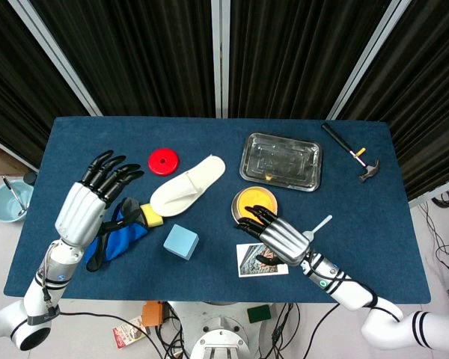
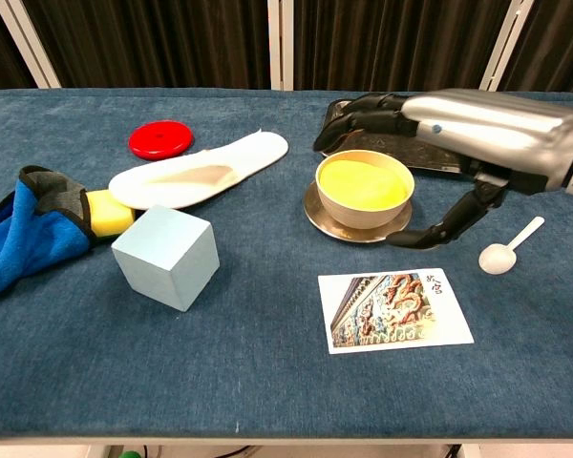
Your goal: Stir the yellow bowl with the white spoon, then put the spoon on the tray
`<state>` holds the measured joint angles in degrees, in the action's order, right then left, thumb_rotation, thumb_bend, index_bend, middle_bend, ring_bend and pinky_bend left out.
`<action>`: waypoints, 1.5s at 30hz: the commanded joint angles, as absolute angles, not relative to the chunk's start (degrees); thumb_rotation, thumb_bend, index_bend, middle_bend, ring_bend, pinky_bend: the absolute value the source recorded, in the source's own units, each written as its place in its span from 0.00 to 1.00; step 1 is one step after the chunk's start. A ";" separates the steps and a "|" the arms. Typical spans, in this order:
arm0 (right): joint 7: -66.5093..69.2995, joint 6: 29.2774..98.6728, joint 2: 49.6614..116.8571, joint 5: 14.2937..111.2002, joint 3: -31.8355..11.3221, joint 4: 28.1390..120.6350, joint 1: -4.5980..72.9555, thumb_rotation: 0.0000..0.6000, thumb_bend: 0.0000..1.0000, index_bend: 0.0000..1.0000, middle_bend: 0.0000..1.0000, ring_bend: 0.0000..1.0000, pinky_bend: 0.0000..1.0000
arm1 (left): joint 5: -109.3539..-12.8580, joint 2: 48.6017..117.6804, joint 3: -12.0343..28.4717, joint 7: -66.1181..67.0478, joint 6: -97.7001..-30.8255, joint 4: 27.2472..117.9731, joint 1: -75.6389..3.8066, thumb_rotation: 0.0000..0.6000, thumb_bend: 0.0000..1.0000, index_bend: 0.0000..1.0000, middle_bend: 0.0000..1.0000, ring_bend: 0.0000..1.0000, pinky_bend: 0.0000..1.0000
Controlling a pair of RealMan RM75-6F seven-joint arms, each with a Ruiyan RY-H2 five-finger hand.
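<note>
The yellow bowl [image 1: 253,200] [image 2: 363,184] stands on a saucer just in front of the metal tray [image 1: 280,161] [image 2: 439,157]. To the bowl's right the white spoon [image 1: 320,226] [image 2: 509,246] lies flat on the blue table, bowl end toward me. My right hand [image 1: 278,237] [image 2: 458,124] hovers over the near right side of the bowl. Its fingers are spread and hold nothing, and its thumb points down, a little left of the spoon and apart from it. My left hand [image 1: 97,193] is raised over the blue cloth at the left, fingers apart and empty; only the head view shows it.
A white slipper [image 1: 188,185], a red disc [image 1: 163,160], a light blue cube [image 1: 181,241], a yellow sponge [image 1: 151,217] and a blue cloth [image 1: 120,238] fill the left half. A picture card [image 1: 258,260] lies under my right hand. A hammer [image 1: 352,153] rests at the back right.
</note>
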<state>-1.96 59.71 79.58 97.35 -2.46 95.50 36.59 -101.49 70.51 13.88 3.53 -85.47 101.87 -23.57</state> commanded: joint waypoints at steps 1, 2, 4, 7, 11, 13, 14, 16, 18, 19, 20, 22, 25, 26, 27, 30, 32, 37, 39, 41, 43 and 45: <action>-2.52 59.44 79.95 97.47 -2.16 95.58 36.94 1.00 0.23 0.18 0.15 0.00 0.09 | -100.87 70.84 13.68 3.83 -85.02 101.87 -23.92 1.00 0.15 0.23 0.22 0.13 0.11; -2.61 59.58 79.87 97.43 -2.12 95.57 36.92 1.00 0.23 0.18 0.15 0.00 0.09 | -100.57 70.86 13.54 3.81 -84.94 101.77 -23.91 1.00 0.15 0.23 0.22 0.13 0.11; -2.77 60.18 79.34 97.23 -2.04 95.51 36.64 1.00 0.23 0.18 0.15 0.00 0.09 | -99.90 70.75 13.14 3.73 -84.86 101.44 -23.76 1.00 0.15 0.23 0.22 0.13 0.11; -3.53 61.69 77.39 96.55 -1.95 95.04 35.58 1.00 0.23 0.18 0.15 0.00 0.09 | -98.72 69.92 12.16 4.30 -84.67 101.15 -22.96 1.00 0.15 0.23 0.22 0.13 0.11; -5.22 62.16 72.70 93.39 -1.19 92.85 33.36 1.00 0.25 0.18 0.17 0.00 0.10 | -95.27 67.42 9.86 5.89 -83.63 101.93 -20.53 1.00 0.15 0.23 0.22 0.13 0.11; -6.09 61.95 70.97 91.94 -0.61 91.44 32.37 1.00 0.28 0.18 0.17 0.00 0.11 | -93.25 66.28 8.72 6.33 -82.96 102.39 -19.30 1.00 0.15 0.23 0.22 0.13 0.11; -6.52 61.90 70.25 91.23 -0.17 90.21 31.72 1.00 0.29 0.20 0.18 0.01 0.12 | -91.93 65.62 8.02 6.65 -82.63 102.64 -18.48 1.00 0.15 0.23 0.22 0.13 0.11; -6.98 61.66 69.68 90.51 0.64 88.12 30.86 1.00 0.30 0.22 0.19 0.01 0.12 | -90.37 65.07 7.18 7.06 -82.63 102.60 -17.32 1.00 0.15 0.23 0.22 0.13 0.11; -6.86 62.09 69.99 90.20 1.49 85.28 29.72 1.00 0.30 0.25 0.20 0.01 0.12 | -89.29 65.04 6.36 7.15 -83.27 102.14 -16.02 1.00 0.15 0.23 0.22 0.13 0.11; -6.45 62.39 70.36 90.06 1.82 84.02 29.16 1.00 0.30 0.26 0.21 0.01 0.12 | -88.98 65.14 6.04 6.95 -83.62 101.91 -15.49 1.00 0.15 0.23 0.22 0.13 0.11; -5.52 62.77 71.01 89.91 2.28 82.37 28.42 1.00 0.30 0.28 0.21 0.01 0.12 | -88.70 65.31 5.64 6.62 -84.09 101.57 -14.84 1.00 0.14 0.23 0.22 0.13 0.11; -3.88 63.25 72.21 89.91 3.03 79.81 27.37 1.00 0.30 0.30 0.22 0.01 0.12 | -88.41 65.57 5.12 6.15 -84.69 101.01 -14.00 1.00 0.15 0.23 0.22 0.13 0.11; -2.62 64.15 75.15 90.51 3.98 74.75 26.02 1.00 0.30 0.33 0.23 0.01 0.12 | -88.02 66.09 4.63 5.42 -85.49 100.13 -12.99 0.99 0.15 0.23 0.22 0.13 0.11; -2.18 64.78 76.75 90.76 4.01 72.81 25.61 1.00 0.29 0.35 0.23 0.01 0.12 | -87.86 66.34 4.56 5.02 -85.75 99.85 -12.70 0.99 0.14 0.23 0.22 0.13 0.11; -1.60 65.29 78.04 90.96 3.95 71.41 25.37 1.00 0.29 0.37 0.24 0.01 0.12 | -87.80 66.51 4.53 4.72 -85.93 99.65 -12.52 1.00 0.14 0.23 0.22 0.13 0.11; 0.48 66.39 82.14 91.63 3.56 67.01 25.13 1.00 0.29 0.39 0.24 0.01 0.12 | -87.99 66.91 4.46 4.14 -86.47 99.21 -12.12 1.00 0.15 0.23 0.22 0.13 0.11; 1.19 66.74 84.24 92.17 3.39 64.77 25.31 1.00 0.29 0.40 0.24 0.01 0.12 | -88.21 66.95 4.35 4.17 -86.68 99.14 -11.92 1.00 0.15 0.23 0.22 0.13 0.11; 1.99 67.32 88.82 93.70 3.16 59.47 26.14 1.00 0.30 0.40 0.24 0.02 0.12 | -88.28 66.80 4.35 3.76 -87.36 99.24 -11.30 1.00 0.15 0.23 0.22 0.13 0.11; 2.36 68.16 90.59 94.13 2.78 57.19 26.38 1.00 0.31 0.41 0.24 0.02 0.12 | -88.30 66.85 4.43 3.39 -87.54 99.06 -11.16 1.00 0.15 0.23 0.22 0.13 0.11; 3.39 69.13 92.20 94.44 2.39 55.28 26.54 1.00 0.32 0.41 0.24 0.02 0.12 | -88.35 66.90 4.44 3.21 -87.50 98.88 -11.11 0.99 0.15 0.23 0.22 0.13 0.11; 4.04 69.58 93.22 94.68 2.23 53.88 26.73 1.00 0.32 0.41 0.24 0.02 0.12 | -88.41 66.94 4.43 3.18 -87.42 98.79 -11.09 0.99 0.15 0.23 0.22 0.13 0.11; 4.59 69.49 93.97 94.82 2.20 52.82 27.05 1.00 0.32 0.41 0.24 0.02 0.12 | -88.43 66.95 4.40 3.14 -87.32 98.79 -11.05 0.99 0.15 0.23 0.22 0.13 0.11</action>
<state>4.13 69.28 93.45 94.58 2.36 53.36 26.78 -88.43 66.95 4.40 3.14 -87.32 98.79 -11.05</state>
